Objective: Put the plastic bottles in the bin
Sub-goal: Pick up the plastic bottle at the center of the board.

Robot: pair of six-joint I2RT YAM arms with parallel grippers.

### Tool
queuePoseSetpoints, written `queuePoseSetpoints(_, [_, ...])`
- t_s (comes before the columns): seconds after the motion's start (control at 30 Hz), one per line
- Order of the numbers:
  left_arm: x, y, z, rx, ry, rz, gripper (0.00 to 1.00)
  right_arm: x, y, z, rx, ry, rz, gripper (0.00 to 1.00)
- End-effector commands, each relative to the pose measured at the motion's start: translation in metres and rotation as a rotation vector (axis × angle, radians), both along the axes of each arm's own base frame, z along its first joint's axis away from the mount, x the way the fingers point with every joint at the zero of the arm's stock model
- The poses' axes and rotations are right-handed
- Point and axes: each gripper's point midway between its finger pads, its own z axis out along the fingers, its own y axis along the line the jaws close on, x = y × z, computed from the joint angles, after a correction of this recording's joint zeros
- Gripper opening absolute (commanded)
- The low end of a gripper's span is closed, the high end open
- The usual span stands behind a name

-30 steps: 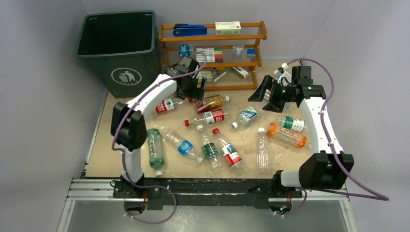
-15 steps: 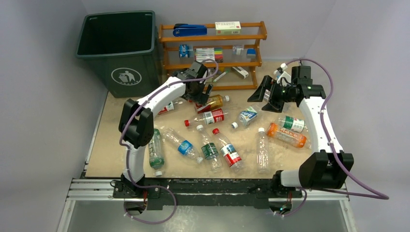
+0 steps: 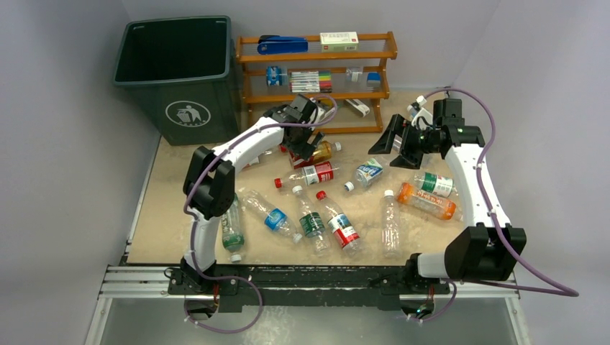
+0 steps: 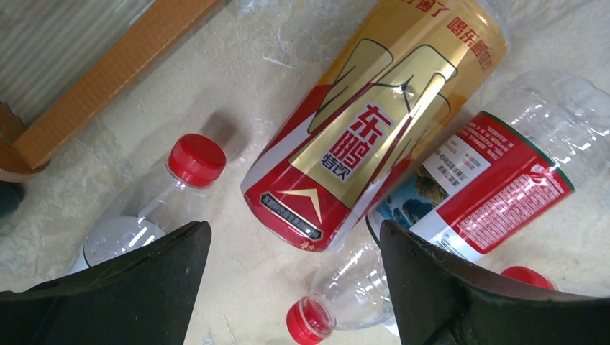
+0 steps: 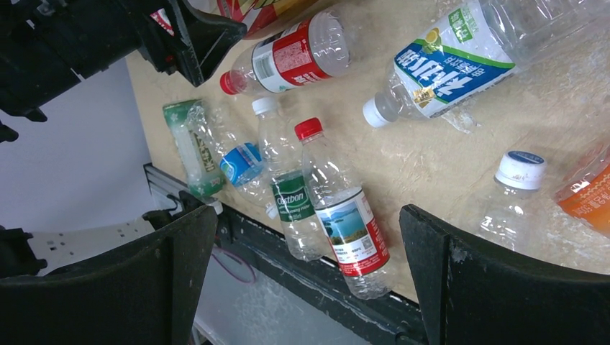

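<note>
Surface: tan desk between grey walls; wooden rack at 12 o'clock.
Container: dark green bin upright at 10 o'clock.
Load: plastic bottles lie scattered from 8 o'clock across the centre to 3 o'clock.
Left arm: left pincer open, empty, over the gold-and-red bottle.
Right arm: right pincer wide open, empty, at 2 o'clock.

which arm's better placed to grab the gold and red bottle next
Left. The left gripper hangs open right over the gold and red bottle, and that arm stands on the same side as the bin. The right gripper, also open, is farther right, away from it.
</note>
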Motion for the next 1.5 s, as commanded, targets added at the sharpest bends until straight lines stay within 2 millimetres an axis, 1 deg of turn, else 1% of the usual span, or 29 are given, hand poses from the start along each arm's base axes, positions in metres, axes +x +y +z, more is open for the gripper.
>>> queuePoseSetpoints(0.0, [0.022,-0.009,0.015,0.019,-0.098,-0.049,0.87,-0.006,0.0,0.012,-0.011,-0.029,0.015,1.0])
queuePoseSetpoints(0.2, [0.018,-0.02,0.006,0.012,-0.116,-0.107,0.87,-0.014,0.0,0.013,-0.014,-0.014,0.017,1.0])
queuePoseSetpoints(0.33, [0.011,-0.025,-0.003,-0.005,-0.098,-0.142,0.87,-0.017,0.001,0.014,-0.006,-0.005,0.013,1.0])
queuePoseSetpoints(0.5, [0.012,-0.031,-0.017,-0.013,-0.084,-0.166,0.87,-0.02,0.004,0.016,0.014,-0.002,0.001,1.0])
queuePoseSetpoints(0.73, [0.019,-0.04,-0.026,-0.027,-0.08,-0.16,0.87,-0.018,0.005,0.019,0.027,-0.007,-0.014,1.0])
queuePoseSetpoints(0.93, [0.031,-0.043,-0.024,-0.022,-0.108,-0.141,0.87,-0.017,0.005,0.021,0.026,-0.013,-0.018,1.0])
queuePoseSetpoints(1.0, [0.034,-0.042,-0.026,-0.008,-0.111,-0.133,0.86,-0.016,0.005,0.02,0.027,-0.011,-0.017,1.0])
queuePoseSetpoints(1.07, [0.034,-0.041,-0.027,-0.009,-0.11,-0.125,0.82,-0.015,0.005,0.02,0.028,-0.012,-0.016,1.0])
queuePoseSetpoints(1.2, [0.031,-0.038,-0.026,-0.01,-0.105,-0.096,0.64,-0.013,0.006,0.017,0.032,-0.007,-0.015,1.0])
queuePoseSetpoints(1.27, [0.03,-0.037,-0.02,-0.022,-0.111,-0.074,0.57,-0.013,0.007,0.016,0.036,-0.007,-0.011,1.0])
queuePoseSetpoints(1.33, [0.029,-0.039,-0.008,-0.046,-0.123,-0.044,0.49,-0.012,0.007,0.016,0.041,-0.01,-0.01,1.0])
queuePoseSetpoints(1.43, [0.025,-0.047,0.012,-0.089,-0.127,0.018,0.47,-0.014,0.009,0.013,0.05,-0.012,-0.008,1.0])
queuePoseSetpoints(1.47, [0.02,-0.052,0.015,-0.112,-0.109,0.028,0.47,-0.014,0.01,0.013,0.056,-0.018,-0.006,1.0])
